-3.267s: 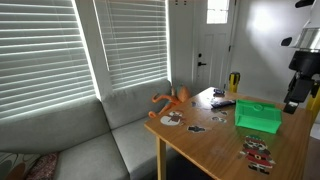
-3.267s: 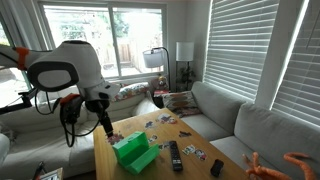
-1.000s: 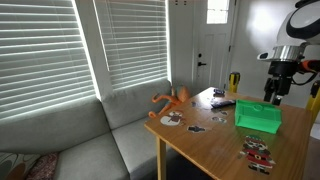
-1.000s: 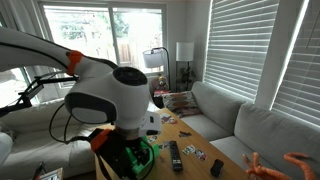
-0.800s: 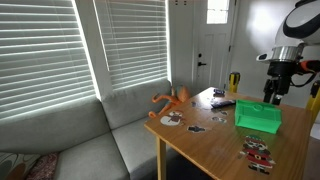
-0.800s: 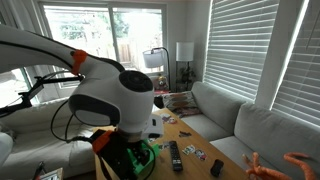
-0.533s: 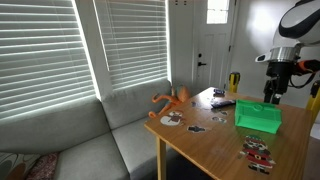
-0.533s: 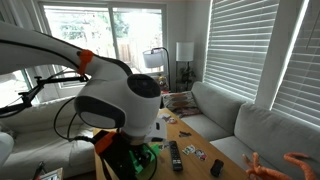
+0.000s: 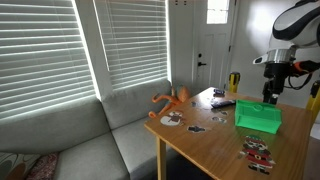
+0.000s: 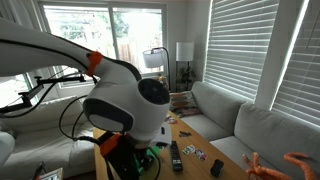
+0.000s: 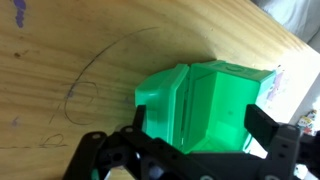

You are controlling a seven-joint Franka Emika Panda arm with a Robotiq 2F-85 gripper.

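Observation:
A green open box (image 9: 258, 116) stands on the wooden table (image 9: 215, 146). My gripper (image 9: 268, 97) hangs just above the box's far side in an exterior view. In the wrist view the gripper (image 11: 196, 128) is open, its dark fingers spread on either side of the green box (image 11: 205, 100), with nothing between them but the box below. In an exterior view the arm's big white joint (image 10: 125, 105) hides most of the box; only a green edge (image 10: 147, 156) shows.
A black remote (image 10: 176, 154), picture cards (image 10: 194, 151) and more cards (image 9: 258, 152) lie on the table. An orange toy (image 9: 170, 100) lies at the table's corner by the grey sofa (image 9: 90, 140). A yellow object (image 9: 233, 82) stands at the far end.
The arm has swung from the table's edge to over the green box and keeps creeping along it. In an exterior view the white joint has moved right, hiding the box.

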